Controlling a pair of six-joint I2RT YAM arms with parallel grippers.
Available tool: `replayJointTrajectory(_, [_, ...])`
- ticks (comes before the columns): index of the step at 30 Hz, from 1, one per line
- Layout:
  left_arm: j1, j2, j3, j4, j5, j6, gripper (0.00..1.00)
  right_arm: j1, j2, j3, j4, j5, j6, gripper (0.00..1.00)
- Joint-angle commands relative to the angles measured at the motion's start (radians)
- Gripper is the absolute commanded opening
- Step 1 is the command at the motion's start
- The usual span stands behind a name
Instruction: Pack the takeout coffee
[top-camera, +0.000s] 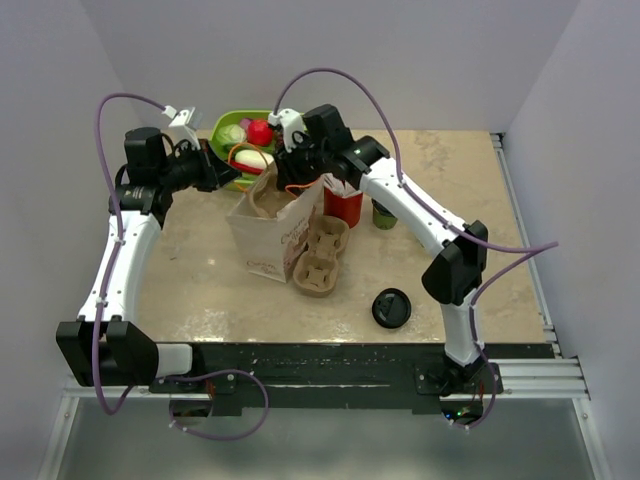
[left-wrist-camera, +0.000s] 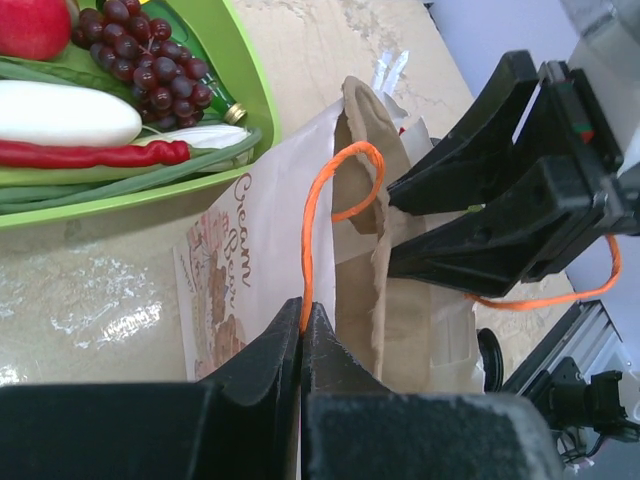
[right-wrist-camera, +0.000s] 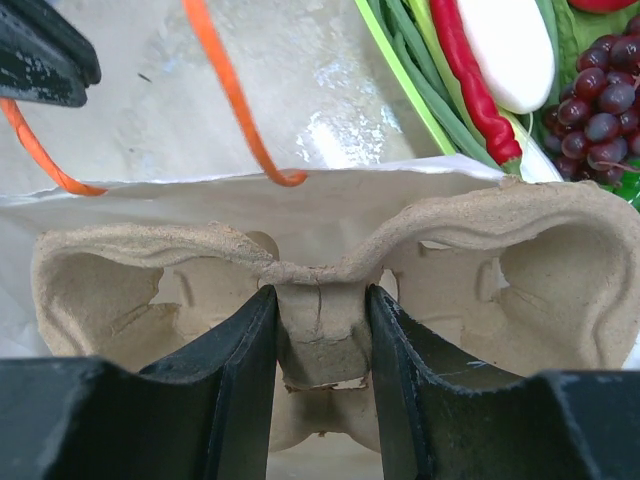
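The takeout coffee is a small green cup (top-camera: 385, 215) standing on the table to the right of the red cup. A separate round black lid (top-camera: 392, 308) lies apart from it near the front edge. The white paper bag (top-camera: 268, 232) (left-wrist-camera: 262, 262) stands in the middle. My left gripper (top-camera: 225, 180) (left-wrist-camera: 302, 322) is shut on the bag's orange handle (left-wrist-camera: 312, 215). My right gripper (top-camera: 285, 181) (right-wrist-camera: 322, 300) is shut on the centre post of the brown cardboard cup carrier (top-camera: 320, 255) (right-wrist-camera: 322, 335), which is tilted at the bag's mouth.
A green tray (top-camera: 222, 122) (left-wrist-camera: 255, 95) of vegetables and fruit sits behind the bag. A red cup (top-camera: 343, 207) stands between the bag and the green cup. The bag's second orange handle (right-wrist-camera: 235, 95) hangs loose. Grey walls enclose the table.
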Motion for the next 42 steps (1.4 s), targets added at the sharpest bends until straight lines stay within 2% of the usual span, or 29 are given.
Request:
replayJointTrajectory(1, [0.008,-0.028,0.033,0.021,0.032,-0.001,0.0,0.04,-0.047,-0.021,-0.025,0.121,-0.077,0.39])
replayJointTrajectory(5, [0.009,-0.034,0.024,0.041,0.02,-0.043,0.0,0.108,-0.056,-0.073,-0.004,0.282,-0.065,0.42])
replayJointTrajectory(10, [0.006,-0.08,-0.017,0.076,-0.069,-0.184,0.0,0.149,-0.017,-0.083,-0.03,0.354,-0.01,0.42])
replayJointTrajectory(13, [0.006,-0.114,-0.052,0.09,-0.094,-0.193,0.0,0.169,0.028,-0.033,-0.092,0.42,-0.008,0.43])
replayJointTrajectory(18, [0.005,-0.119,-0.063,0.081,-0.072,-0.182,0.0,0.198,0.052,-0.014,-0.142,0.44,0.006,0.46])
replayJointTrajectory(22, [0.003,-0.131,-0.072,0.092,-0.065,-0.185,0.0,0.214,0.076,0.006,-0.206,0.514,0.041,0.47])
replayJointTrajectory(23, [0.0,-0.135,-0.074,0.096,-0.063,-0.187,0.0,0.214,0.085,0.008,-0.217,0.541,0.091,0.48])
replayJointTrajectory(30, [-0.009,-0.139,-0.088,0.119,-0.034,-0.193,0.0,0.215,0.084,-0.029,-0.179,0.491,0.092,0.57])
replayJointTrajectory(31, [-0.009,-0.137,-0.089,0.116,-0.033,-0.193,0.0,0.215,0.087,-0.023,-0.186,0.497,0.092,0.63])
replayJointTrajectory(34, [-0.011,-0.14,-0.091,0.118,-0.033,-0.19,0.0,0.217,0.093,-0.017,-0.191,0.522,0.098,0.7])
replayJointTrajectory(41, [-0.012,-0.142,-0.094,0.115,-0.029,-0.187,0.0,0.215,0.069,-0.003,-0.171,0.519,0.107,0.75])
replayJointTrajectory(42, [-0.012,-0.143,-0.095,0.116,-0.029,-0.186,0.0,0.217,0.064,-0.001,-0.162,0.511,0.11,0.79])
